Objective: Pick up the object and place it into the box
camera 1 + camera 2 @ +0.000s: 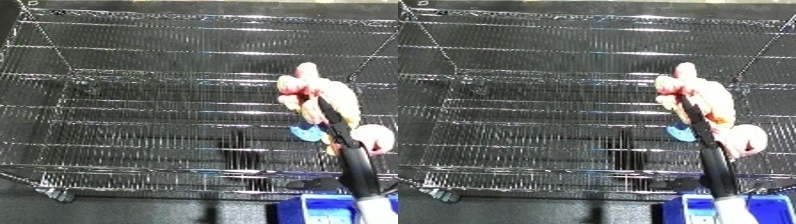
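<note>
A big wire rack shelf [160, 100] fills nearly the whole frame. At the bottom right edge there's a blue bin [333, 209]. The right hand [704, 137] reaches up at center right, black fingers [333, 120] stretched out over a pink and yellow plush toy [324, 97] lying on the shelf.

Right hand [342, 135] raised from lower right, fingers stretched out over something.
</note>
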